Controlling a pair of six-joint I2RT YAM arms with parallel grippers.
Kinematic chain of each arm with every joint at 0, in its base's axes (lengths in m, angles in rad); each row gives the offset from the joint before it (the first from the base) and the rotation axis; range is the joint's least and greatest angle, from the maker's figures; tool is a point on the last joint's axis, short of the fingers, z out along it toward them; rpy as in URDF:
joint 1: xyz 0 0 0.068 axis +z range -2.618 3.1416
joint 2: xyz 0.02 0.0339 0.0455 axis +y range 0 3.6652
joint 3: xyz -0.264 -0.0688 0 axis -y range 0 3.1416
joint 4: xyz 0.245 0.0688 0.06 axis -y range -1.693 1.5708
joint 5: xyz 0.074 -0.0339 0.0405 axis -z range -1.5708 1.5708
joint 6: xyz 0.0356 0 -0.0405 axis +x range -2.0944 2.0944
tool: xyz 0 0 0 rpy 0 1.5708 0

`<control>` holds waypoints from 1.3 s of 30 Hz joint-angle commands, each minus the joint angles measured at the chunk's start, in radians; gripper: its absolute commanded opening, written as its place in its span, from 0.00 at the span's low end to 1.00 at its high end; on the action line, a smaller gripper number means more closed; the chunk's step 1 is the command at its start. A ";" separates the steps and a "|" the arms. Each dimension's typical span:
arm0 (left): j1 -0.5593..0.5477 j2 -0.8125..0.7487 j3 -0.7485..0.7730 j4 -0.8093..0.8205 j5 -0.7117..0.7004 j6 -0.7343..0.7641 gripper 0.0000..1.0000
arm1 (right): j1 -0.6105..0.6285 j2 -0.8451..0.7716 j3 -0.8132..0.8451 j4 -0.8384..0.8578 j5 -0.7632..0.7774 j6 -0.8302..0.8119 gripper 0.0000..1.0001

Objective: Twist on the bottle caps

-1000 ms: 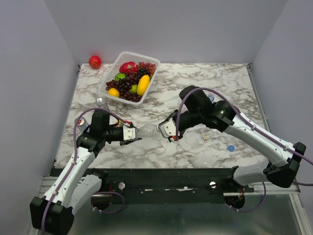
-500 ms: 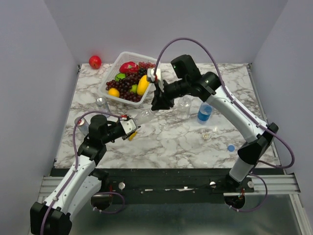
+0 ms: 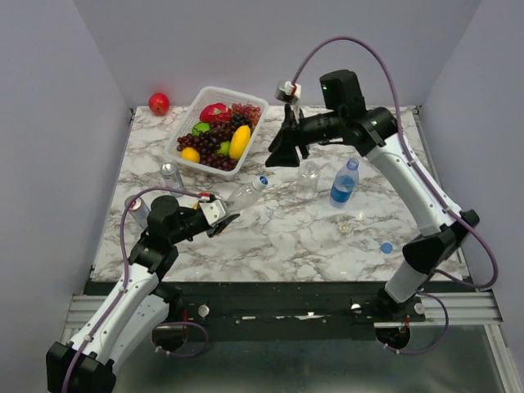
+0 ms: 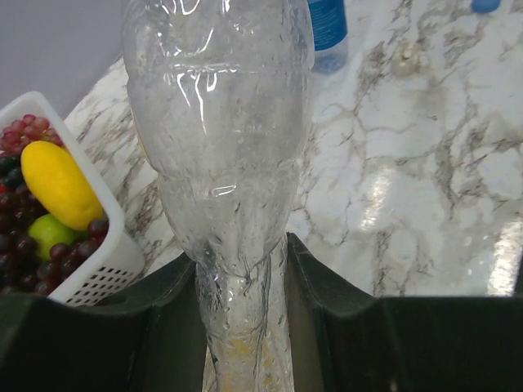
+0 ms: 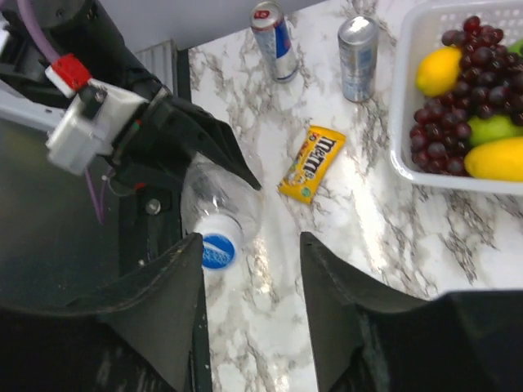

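Note:
My left gripper (image 3: 223, 221) is shut on the base of a colourless bottle (image 3: 244, 195) and holds it tilted up to the right. A blue-and-white cap (image 3: 262, 181) sits on its mouth. In the left wrist view the bottle (image 4: 221, 147) fills the space between the jaws. My right gripper (image 3: 277, 157) is open and empty, raised behind the bottle. In the right wrist view the cap (image 5: 219, 250) lies just beside its left finger (image 5: 184, 269). A second colourless bottle (image 3: 309, 177) and a blue-tinted bottle (image 3: 344, 184) stand upright. A pale cap (image 3: 345, 227) and a blue cap (image 3: 386, 246) lie on the table.
A white basket (image 3: 183, 131) of fruit stands at the back left, with a red apple (image 3: 159, 103) to the left of it. Two silver cans (image 3: 169, 173) (image 3: 137, 206) stand at the left. A yellow candy packet (image 5: 313, 163) lies under the held bottle.
My right gripper has left the mouth of the held bottle and swung up and back, open. My left gripper has tilted the bottle up, with the cap on it.

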 commanded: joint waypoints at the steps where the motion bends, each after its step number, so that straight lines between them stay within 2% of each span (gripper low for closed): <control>1: 0.004 -0.027 0.022 0.027 0.188 -0.155 0.00 | -0.024 -0.181 -0.260 0.195 -0.100 -0.091 0.65; 6: 0.004 0.005 0.053 0.094 0.237 -0.292 0.00 | -0.021 -0.217 -0.370 0.344 -0.197 0.039 0.68; 9: 0.004 0.016 0.059 0.126 0.254 -0.326 0.00 | -0.018 -0.220 -0.387 0.366 -0.220 0.046 0.70; 22: 0.004 0.064 0.080 0.176 0.250 -0.335 0.00 | -0.017 -0.168 -0.378 0.413 -0.265 0.122 0.66; 27: 0.004 0.076 0.080 0.195 0.247 -0.341 0.00 | -0.018 -0.166 -0.389 0.425 -0.265 0.139 0.54; 29: 0.004 0.080 0.080 0.206 0.241 -0.346 0.00 | -0.017 -0.163 -0.399 0.435 -0.263 0.154 0.45; 30: 0.004 0.082 0.080 0.218 0.238 -0.355 0.00 | -0.017 -0.162 -0.404 0.435 -0.260 0.161 0.43; 34: 0.004 0.090 0.080 0.240 0.228 -0.361 0.00 | -0.015 -0.162 -0.427 0.444 -0.252 0.188 0.51; 36: 0.004 0.094 0.077 0.245 0.225 -0.360 0.00 | -0.015 -0.160 -0.432 0.445 -0.248 0.193 0.51; 39: 0.004 0.094 0.076 0.248 0.215 -0.364 0.00 | -0.015 -0.156 -0.430 0.453 -0.240 0.194 0.39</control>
